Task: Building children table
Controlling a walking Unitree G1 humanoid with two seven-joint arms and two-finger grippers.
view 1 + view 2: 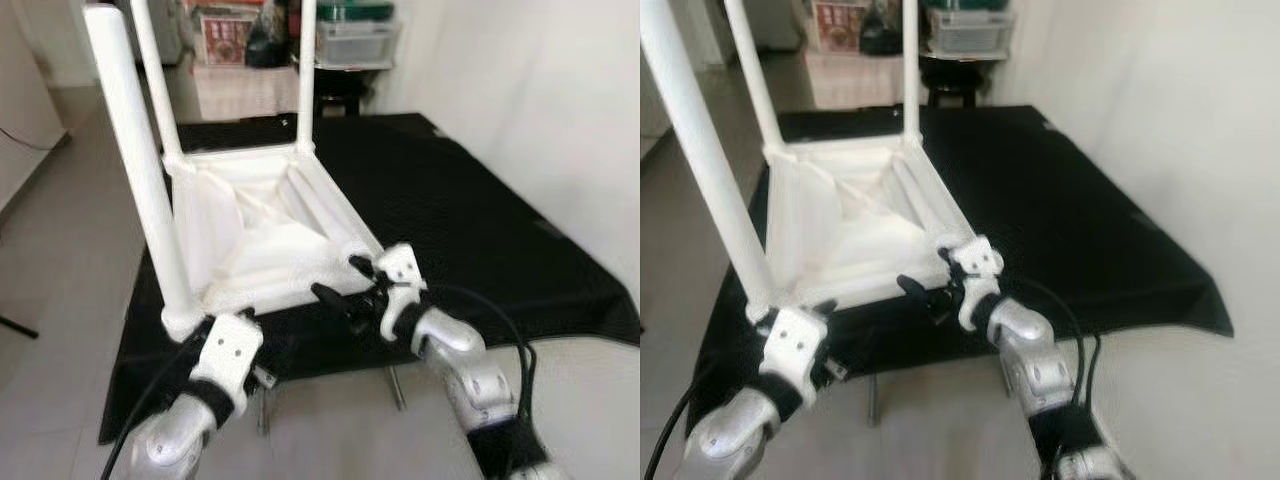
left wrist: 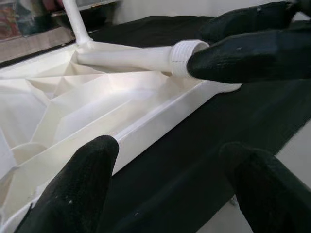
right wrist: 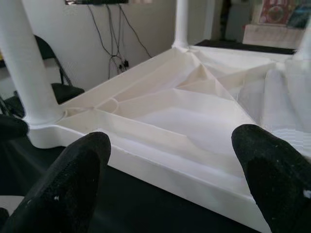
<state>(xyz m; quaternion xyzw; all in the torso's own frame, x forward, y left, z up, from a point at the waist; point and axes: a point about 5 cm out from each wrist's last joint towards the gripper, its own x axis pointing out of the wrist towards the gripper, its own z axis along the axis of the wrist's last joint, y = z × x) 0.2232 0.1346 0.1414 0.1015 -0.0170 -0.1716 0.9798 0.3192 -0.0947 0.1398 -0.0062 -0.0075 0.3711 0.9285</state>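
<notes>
While table [image 1: 270, 235] lies upside down, legs up, both jaws gape at near edge.

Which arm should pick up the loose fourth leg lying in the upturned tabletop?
Right. The right gripper, open, sits beside the loose leg at its threaded end; the left gripper is at the near-left corner.

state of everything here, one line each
tabletop: upside down on the black cloth
legs: three upright in their corners
fourth leg: lying across the tabletop, threaded end near the free corner
left gripper: open, at the tabletop's edge
right gripper: open, facing the tabletop
</notes>
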